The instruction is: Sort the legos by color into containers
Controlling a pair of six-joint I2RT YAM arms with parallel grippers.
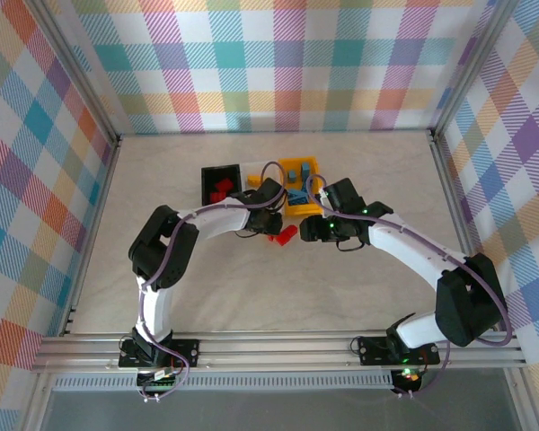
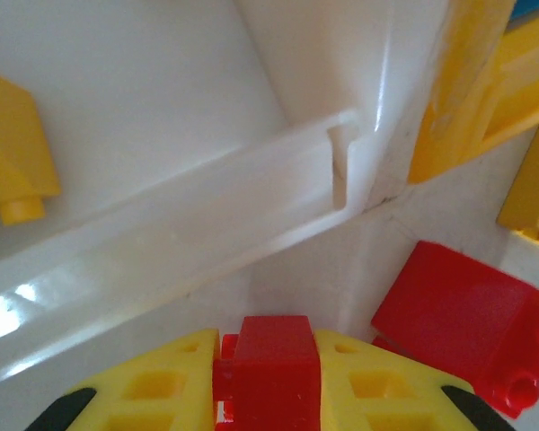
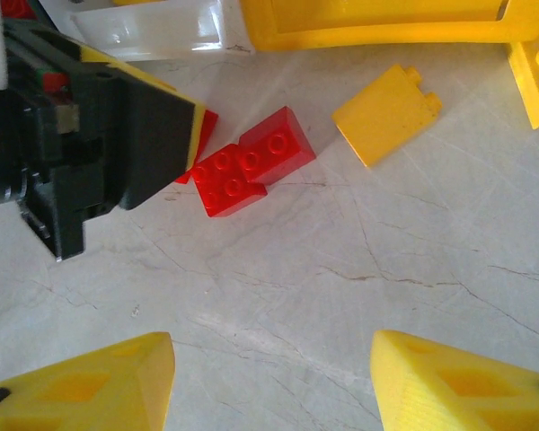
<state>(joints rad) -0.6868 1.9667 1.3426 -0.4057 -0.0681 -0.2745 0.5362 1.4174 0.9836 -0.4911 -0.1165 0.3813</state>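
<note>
- Plaid walls are enclosing a pale, marble-veined tabletop [image 1: 251,296], where three open rectangular plastic bins are sitting in a row: the black bin [image 1: 204,184], the white bin [image 2: 180,215] and the orange-yellow bin [image 1: 298,162].
- The left claw [image 2: 268,382] is clenching one smooth red brick [image 2: 268,355] between its ribbed yellow fingers, just in front of the white bin's glossy rim.
- The right claw [image 3: 269,377] is hanging released, with nothing between its fingers, over bare tabletop on the near side of the orange-yellow bin.
- Two studded red bricks [image 3: 251,163] are lying against each other just in front of the white bin.
- One yellow brick [image 3: 386,112] is lying further toward the white bin's right.
- A second yellow brick [image 2: 13,153] is sitting inside the white bin.
</note>
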